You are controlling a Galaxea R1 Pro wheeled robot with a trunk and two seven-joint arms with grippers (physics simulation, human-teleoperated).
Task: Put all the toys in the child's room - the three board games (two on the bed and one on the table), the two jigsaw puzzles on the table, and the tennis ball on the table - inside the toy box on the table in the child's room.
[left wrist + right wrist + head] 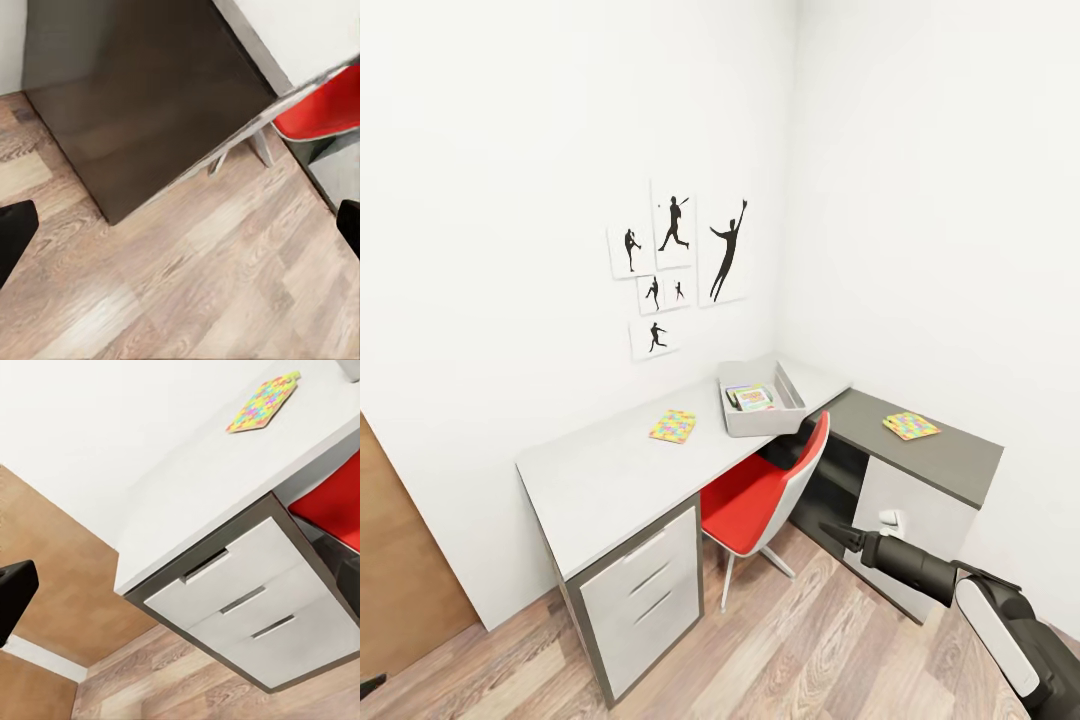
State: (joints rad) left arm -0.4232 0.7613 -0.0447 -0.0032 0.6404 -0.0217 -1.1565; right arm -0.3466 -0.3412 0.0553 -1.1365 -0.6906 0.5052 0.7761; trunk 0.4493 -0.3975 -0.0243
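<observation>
The toy box (761, 418) stands at the far end of the pale table (610, 480), against the corner, with a printed board game (750, 397) lying inside it. One jigsaw puzzle (673, 426) (264, 403) lies flat on the table, left of the box. A second jigsaw puzzle (911, 426) lies on the lower dark grey desk (950, 465). My right gripper (842, 535) (180, 592) hovers low, open and empty, in front of that desk. My left gripper (180, 232) is open over the floor with nothing in it. The bed and the tennis ball are out of view.
A red chair (755, 500) (330, 112) is tucked between the table's white drawer cabinet (645, 590) (247, 600) and the dark desk. A brown door (400, 560) is at the left. Wood plank floor (780, 650) lies open before the furniture. Athlete pictures (675, 265) hang on the wall.
</observation>
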